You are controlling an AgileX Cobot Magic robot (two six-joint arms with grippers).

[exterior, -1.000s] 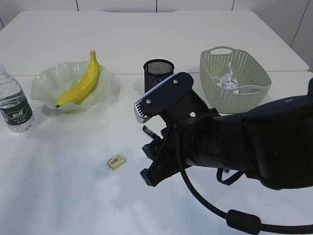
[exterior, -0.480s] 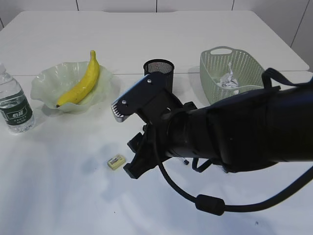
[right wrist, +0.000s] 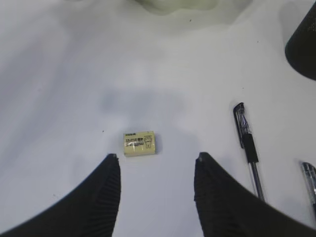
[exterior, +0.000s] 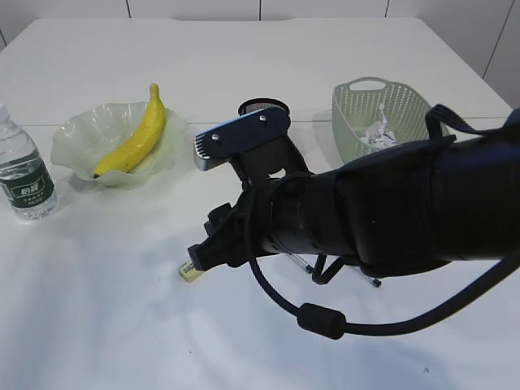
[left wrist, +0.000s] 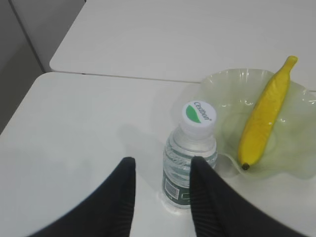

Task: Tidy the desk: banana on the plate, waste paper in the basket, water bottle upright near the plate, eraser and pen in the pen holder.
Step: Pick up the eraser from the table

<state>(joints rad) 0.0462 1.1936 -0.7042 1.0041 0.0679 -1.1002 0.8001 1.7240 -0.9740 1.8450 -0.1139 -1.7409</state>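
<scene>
The yellow banana [exterior: 134, 134] lies in the pale green plate [exterior: 73, 146]. The water bottle [exterior: 23, 175] stands upright left of the plate. In the left wrist view my left gripper [left wrist: 162, 165] is open and empty, and the bottle [left wrist: 190, 158] stands just beyond its right finger. My right gripper [right wrist: 157, 156] is open well above the table. The small yellow eraser [right wrist: 139, 143] lies a little beyond its left fingertip. A black pen [right wrist: 246, 143] lies to the right. The mesh pen holder [exterior: 262, 106] is mostly hidden behind my right arm. Waste paper [exterior: 378, 134] sits in the green basket [exterior: 406, 110].
A second pen [right wrist: 310, 182] lies at the right edge of the right wrist view. My bulky right arm [exterior: 366, 219] with its cable spans the table's middle and right. The table's back edge runs behind the plate and the basket.
My right arm has swung left. Its open gripper now hangs at the eraser, partly covering it in the exterior view. Nothing else has moved.
</scene>
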